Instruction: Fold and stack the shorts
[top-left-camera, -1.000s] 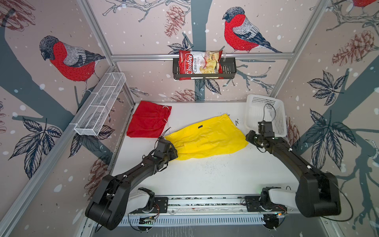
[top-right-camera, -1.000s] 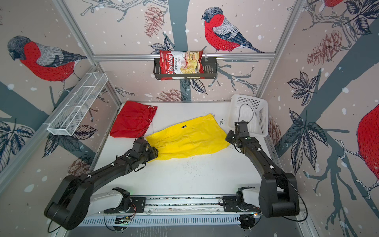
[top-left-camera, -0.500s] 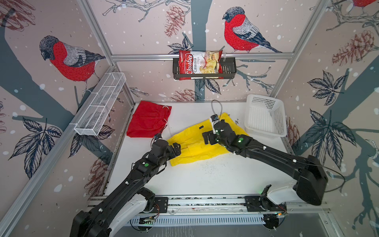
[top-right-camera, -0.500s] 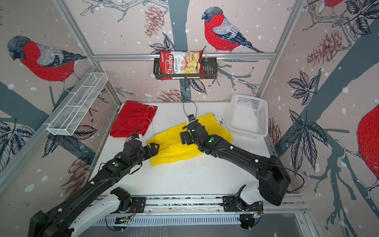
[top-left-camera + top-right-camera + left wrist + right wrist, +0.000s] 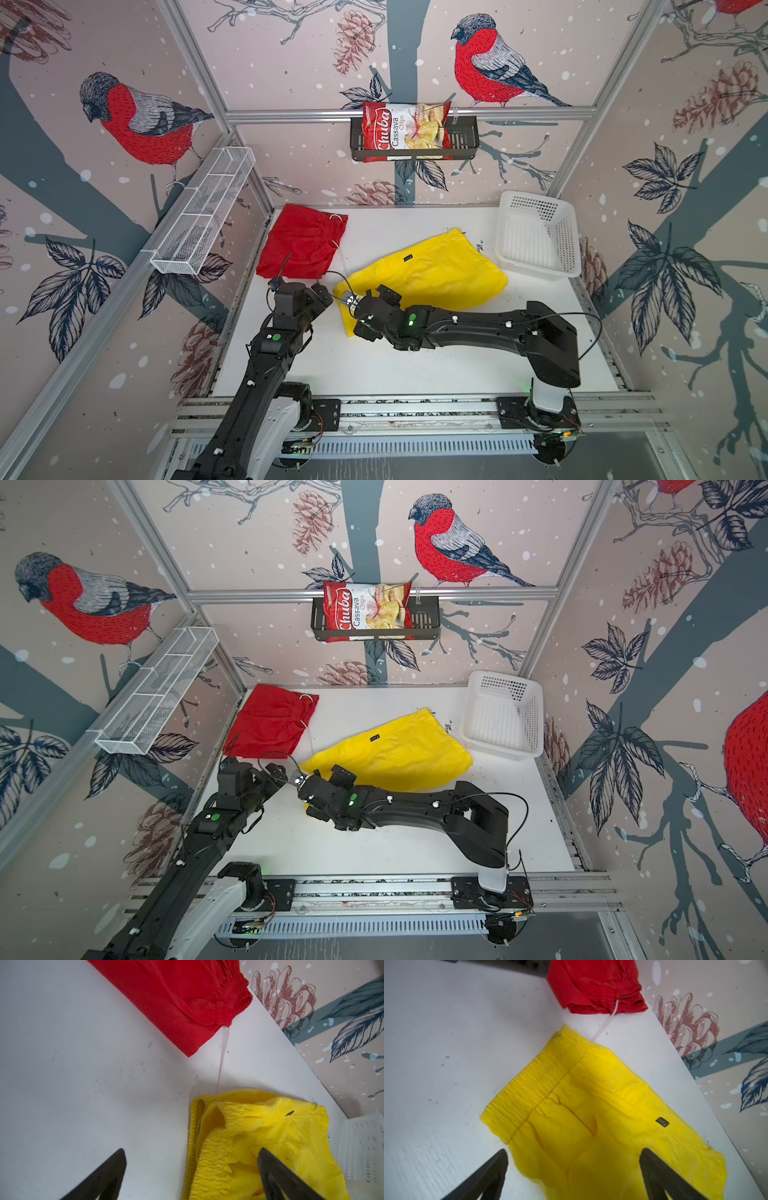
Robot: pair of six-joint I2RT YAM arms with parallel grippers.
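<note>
White desk | left claw and right claw both apart, empty | risk: bunched yellow shorts may unfold if dragged; cord of red shorts could snag.

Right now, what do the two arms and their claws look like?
Left arm and right arm: matte black boxy links, white base segment, a green dot near each wrist, thin black cables looping outside. Left claw and right claw: plain black fingers tapering to blunt, rounded ends.
</note>
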